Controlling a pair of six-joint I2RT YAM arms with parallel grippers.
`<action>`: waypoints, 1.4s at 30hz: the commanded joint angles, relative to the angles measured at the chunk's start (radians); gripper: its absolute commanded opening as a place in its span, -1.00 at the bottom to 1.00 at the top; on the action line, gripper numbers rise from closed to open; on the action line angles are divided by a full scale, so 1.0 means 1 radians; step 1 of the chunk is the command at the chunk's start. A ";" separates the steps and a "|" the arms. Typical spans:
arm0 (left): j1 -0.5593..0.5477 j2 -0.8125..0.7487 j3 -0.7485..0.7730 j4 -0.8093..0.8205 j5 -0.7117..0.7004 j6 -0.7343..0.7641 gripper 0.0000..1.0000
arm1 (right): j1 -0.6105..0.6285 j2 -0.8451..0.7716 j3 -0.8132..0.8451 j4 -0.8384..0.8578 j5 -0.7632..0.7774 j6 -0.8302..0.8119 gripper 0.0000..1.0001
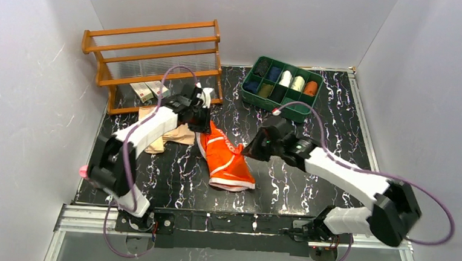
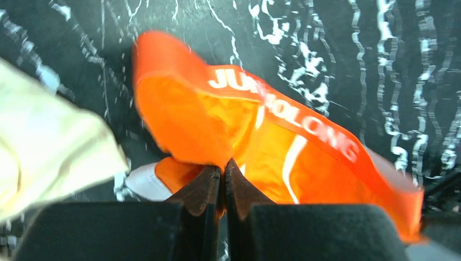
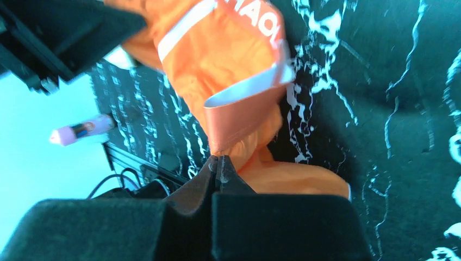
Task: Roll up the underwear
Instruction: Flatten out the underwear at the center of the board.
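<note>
Far left corner of the worktop [image 1: 337, 131]: a wooden rack [image 1: 154, 59] stood there, out of play. Just in front of it, towards the left edge, the tan underwear [image 1: 177, 136] lay crumpled flat, mostly hidden under the left arm and untouched.

Then the action! The left claw [image 2: 223, 166] was pressed together on the far corner of the orange underwear [image 1: 227, 160], with a thin pinch of cloth caught at the tips. The garment stretched from there across the middle of the worktop towards the near edge, part lifted and part lying flat. Its lettered waistband [image 2: 304, 122] ran across the open top.

On its right side, the right claw [image 3: 217, 160] was clamped shut on a bunched fold, and a loop of the band curled loose just beyond the tips. So both claws had hold of the same piece, and no roll had started yet.

It looked light, thin and floppy: no stiffness to help, a slightly shiny weave that could slip out of a shallow pinch, and nothing to break. The firmer band seemed the best place to grip, since the body cloth would only bunch and sag. It probably needed spreading flat before any rolling.

Far right corner: a green tray [image 1: 293, 113] held finished rolls [image 1: 286, 79] in its compartments, well apart from the claws.
</note>
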 commanded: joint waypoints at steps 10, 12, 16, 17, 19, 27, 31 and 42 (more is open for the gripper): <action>-0.027 -0.753 -0.555 -0.143 -0.041 -0.449 -0.44 | -0.496 -0.058 -0.186 -0.028 -0.199 -0.303 -0.96; -0.030 -0.766 -0.564 -0.158 -0.040 -0.448 -0.12 | -0.520 0.008 -0.160 -0.026 -0.236 -0.350 -0.88; -0.031 -0.744 -0.512 -0.187 -0.106 -0.416 0.49 | -0.532 0.113 -0.083 -0.040 -0.282 -0.447 -0.21; -0.031 -0.726 -0.490 -0.191 -0.130 -0.401 0.61 | -0.533 0.121 -0.071 -0.027 -0.296 -0.477 0.19; -0.031 -0.664 -0.440 -0.162 -0.145 -0.369 0.76 | -0.535 0.116 -0.063 0.002 -0.322 -0.515 0.44; -0.031 -0.394 -0.382 -0.003 -0.014 -0.273 0.75 | -0.543 0.175 -0.003 -0.073 -0.228 -0.566 0.59; -0.032 -0.290 -0.372 0.005 0.015 -0.240 0.58 | -0.550 0.223 -0.009 -0.085 -0.272 -0.596 0.55; -0.034 -0.127 -0.351 0.092 0.003 -0.204 0.30 | -0.552 0.317 0.005 -0.062 -0.390 -0.639 0.44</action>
